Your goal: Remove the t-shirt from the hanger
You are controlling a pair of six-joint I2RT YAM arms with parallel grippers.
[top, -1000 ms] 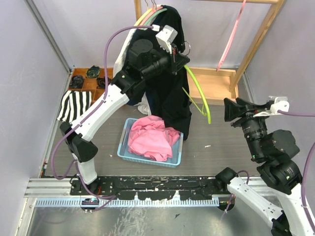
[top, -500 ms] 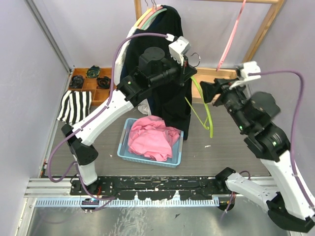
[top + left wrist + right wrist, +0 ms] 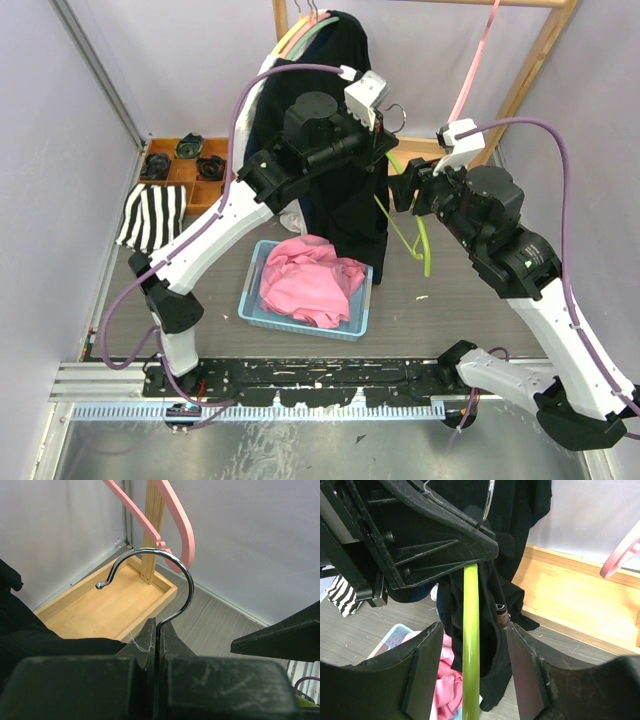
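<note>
- Nearest me, a rectangular blue plastic basket [image 3: 252, 300] held a crumpled pink cloth [image 3: 310, 280]. A black-and-white striped cloth [image 3: 150, 215] lay at its 10 o'clock.
- My right gripper [image 3: 473, 630] had its broad matte-black fingers spread, one on each side of the smooth round bar of the green hanger [image 3: 471, 680], with a gap on both sides.
- The black t-shirt [image 3: 355, 215] hung in soft, limp folds from the hanger at the right gripper's 9 o'clock. Its hem was near the basket's far right corner.
- My left gripper [image 3: 156, 630] was clamped tight on the stem of the thin, shiny chrome hook [image 3: 180, 575], which curled in open air.
- Beyond, at 12 o'clock, I saw a shallow pale wooden tray [image 3: 100, 605] and a glossy pink hanger [image 3: 175, 520].
</note>
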